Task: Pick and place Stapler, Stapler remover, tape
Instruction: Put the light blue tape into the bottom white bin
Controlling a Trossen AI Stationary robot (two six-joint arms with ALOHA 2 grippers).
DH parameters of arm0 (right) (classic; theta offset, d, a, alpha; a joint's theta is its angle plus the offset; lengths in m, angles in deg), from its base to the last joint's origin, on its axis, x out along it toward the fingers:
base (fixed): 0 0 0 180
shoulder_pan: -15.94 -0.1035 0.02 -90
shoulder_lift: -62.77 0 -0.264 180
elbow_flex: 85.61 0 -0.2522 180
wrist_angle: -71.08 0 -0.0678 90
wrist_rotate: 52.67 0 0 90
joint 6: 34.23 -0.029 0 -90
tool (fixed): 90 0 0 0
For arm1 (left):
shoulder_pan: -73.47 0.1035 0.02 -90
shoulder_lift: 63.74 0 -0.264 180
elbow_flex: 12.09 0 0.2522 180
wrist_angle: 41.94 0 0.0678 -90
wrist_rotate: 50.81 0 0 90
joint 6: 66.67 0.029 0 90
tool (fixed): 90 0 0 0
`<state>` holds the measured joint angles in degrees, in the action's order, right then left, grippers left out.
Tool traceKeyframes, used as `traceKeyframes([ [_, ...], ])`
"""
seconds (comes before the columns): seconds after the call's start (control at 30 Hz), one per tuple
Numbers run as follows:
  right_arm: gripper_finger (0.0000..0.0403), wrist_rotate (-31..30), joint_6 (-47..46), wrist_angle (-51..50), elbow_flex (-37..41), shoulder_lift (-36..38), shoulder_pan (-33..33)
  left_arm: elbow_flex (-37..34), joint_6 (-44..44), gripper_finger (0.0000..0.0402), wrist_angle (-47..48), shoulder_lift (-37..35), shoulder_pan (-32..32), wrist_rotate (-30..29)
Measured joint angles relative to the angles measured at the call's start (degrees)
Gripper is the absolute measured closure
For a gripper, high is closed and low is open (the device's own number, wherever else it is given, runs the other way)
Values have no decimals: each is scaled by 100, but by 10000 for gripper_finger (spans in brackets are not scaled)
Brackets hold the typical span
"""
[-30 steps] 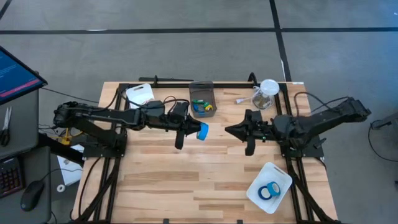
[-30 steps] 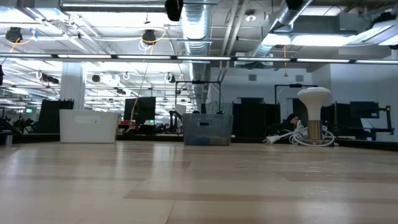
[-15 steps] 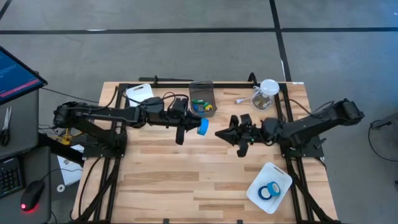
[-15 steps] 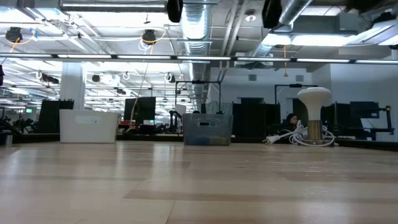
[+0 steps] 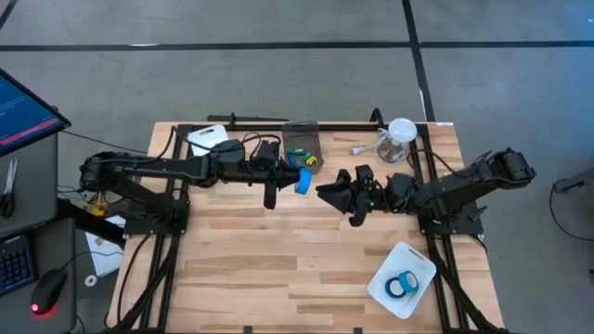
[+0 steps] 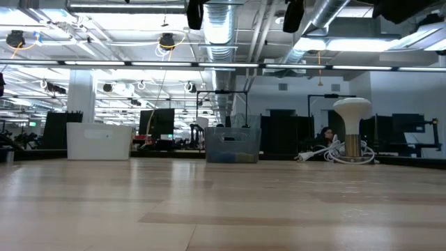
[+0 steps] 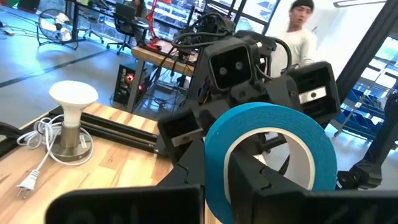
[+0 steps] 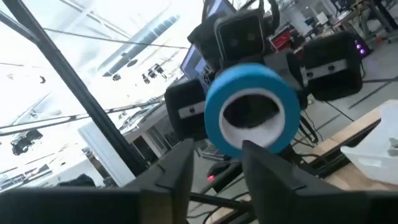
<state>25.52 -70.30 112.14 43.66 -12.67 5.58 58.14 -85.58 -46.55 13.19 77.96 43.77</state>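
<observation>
Two grippers now face each other above the middle of the table, where a second ago they were well apart: the right gripper (image 5: 327, 193) has travelled in toward the left gripper (image 5: 295, 182), and its fingers, then shut, now stand parted. That reads as a handover in the making (the roll looks bound for the right arm, judging by the layout). The left gripper stays clamped on the tape roll (image 5: 303, 182), one finger passing through its core, as the left wrist view shows (image 7: 267, 158). The right gripper holds nothing yet; in its own wrist view the roll (image 8: 251, 114) sits just beyond its fingertips (image 8: 264, 163), not between them. The roll is a bright blue ring with a white inner core, held on edge in the air. Two more like it already lie in the white tray (image 5: 422, 264) at the right front corner.
</observation>
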Motion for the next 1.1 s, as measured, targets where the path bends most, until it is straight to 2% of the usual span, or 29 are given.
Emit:
traceKeyframes([
  [0.13,231,-11,-44,-174,-127,0,11,2,-1,385,51,54,11,-31],
  [0.27,195,-9,-15,-763,-369,2,76,9,-90,385,71,124,11,-46],
  [0.5,178,-21,42,-1071,-549,3,173,11,-101,385,1,215,11,-153],
  [0.9,217,-28,42,-1177,-542,-4,218,13,-288,386,-65,500,9,-192],
  [1.0,250,-29,42,-1222,-542,-4,262,13,-299,386,-70,509,11,-197],
  [1.1,304,-28,42,-1242,-542,-4,309,13,-297,386,-108,509,11,-197],
])
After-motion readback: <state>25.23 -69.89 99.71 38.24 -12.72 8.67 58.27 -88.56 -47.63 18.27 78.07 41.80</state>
